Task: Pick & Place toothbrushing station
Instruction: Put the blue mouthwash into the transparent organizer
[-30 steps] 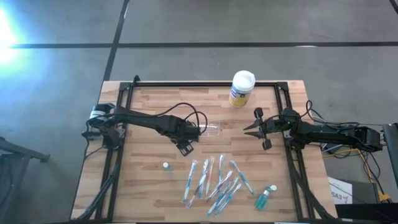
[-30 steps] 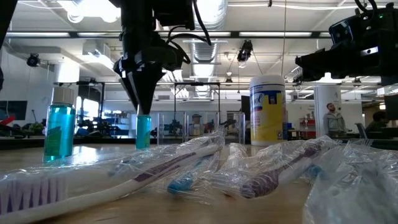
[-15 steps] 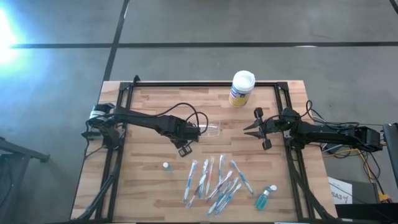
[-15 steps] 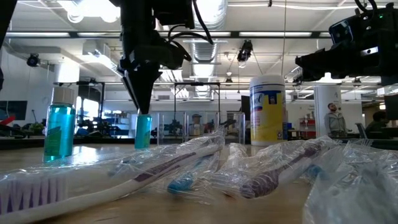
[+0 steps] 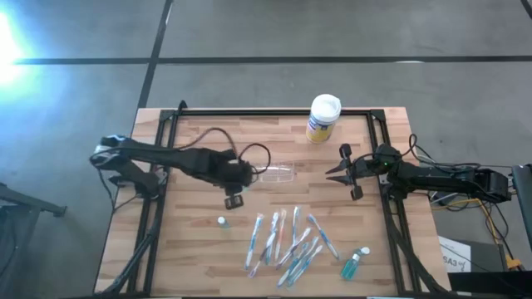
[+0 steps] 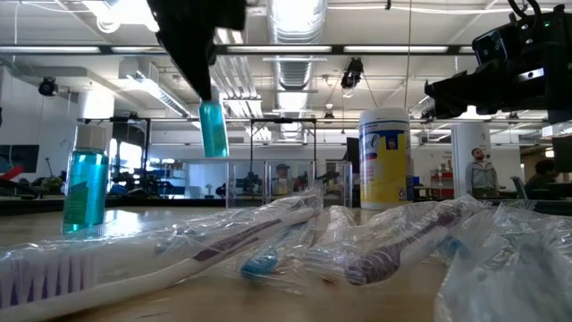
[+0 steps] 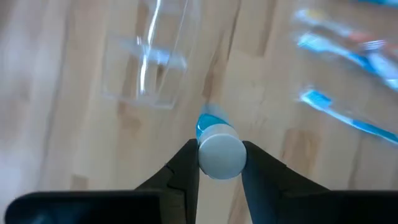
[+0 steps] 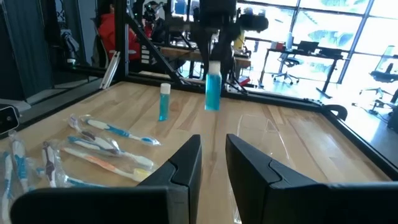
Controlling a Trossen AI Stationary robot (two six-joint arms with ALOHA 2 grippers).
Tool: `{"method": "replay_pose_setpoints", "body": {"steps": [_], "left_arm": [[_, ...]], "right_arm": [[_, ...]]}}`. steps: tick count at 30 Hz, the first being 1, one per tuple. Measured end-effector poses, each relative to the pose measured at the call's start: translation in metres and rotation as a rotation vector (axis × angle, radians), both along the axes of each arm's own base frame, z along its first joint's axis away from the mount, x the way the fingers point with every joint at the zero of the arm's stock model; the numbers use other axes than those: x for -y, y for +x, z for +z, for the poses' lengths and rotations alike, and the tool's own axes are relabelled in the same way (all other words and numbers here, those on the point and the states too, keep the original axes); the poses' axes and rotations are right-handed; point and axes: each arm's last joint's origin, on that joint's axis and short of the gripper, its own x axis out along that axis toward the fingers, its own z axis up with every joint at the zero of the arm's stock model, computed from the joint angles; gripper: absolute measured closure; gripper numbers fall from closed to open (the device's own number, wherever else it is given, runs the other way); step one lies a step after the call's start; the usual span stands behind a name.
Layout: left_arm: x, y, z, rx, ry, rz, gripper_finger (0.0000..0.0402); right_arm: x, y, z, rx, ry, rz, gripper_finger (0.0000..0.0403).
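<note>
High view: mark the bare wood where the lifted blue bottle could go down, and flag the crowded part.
Bare: upper-left wood beside the canister, and the lower-left corner left of the small standing bottle. Crowded: the wrapped toothbrushes at lower centre, and the middle, where the clear holder lies between left gripper and right gripper.

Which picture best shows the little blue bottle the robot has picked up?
The low view: the small blue bottle hangs clear of the table. The left wrist view shows mostly its white cap between the left gripper's fingers; the right wrist view shows it distantly.
</note>
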Motion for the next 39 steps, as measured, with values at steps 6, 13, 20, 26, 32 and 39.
{"method": "replay_pose_setpoints", "body": {"steps": [6,13,20,26,32,39], "left_arm": [[-0.002,-0.047,0.022,0.238,0.028,-0.105,0.0307],[-0.007,-0.103,0.001,0.522,-0.005,-0.187,0.0307],[-0.011,-0.139,-0.031,0.667,-0.114,-0.129,0.0307],[-0.013,-0.151,-0.045,0.694,-0.145,-0.085,0.0307],[-0.020,-0.143,-0.028,0.744,-0.108,0.039,0.0307],[-0.036,-0.111,0.024,0.778,-0.033,0.109,0.0307]], "right_arm": [[0.000,0.000,0.000,0.001,-0.001,0.001,0.0335],[0.000,0.000,0.000,0.004,-0.015,0.001,0.0335],[0.000,0.000,0.000,0.000,0.007,0.000,0.0335],[0.000,0.000,0.001,0.000,0.056,0.000,0.0335],[0.000,0.000,0.001,-0.002,0.074,-0.001,0.0335],[0.000,0.000,0.003,0.013,0.075,0.000,0.0335]]}}
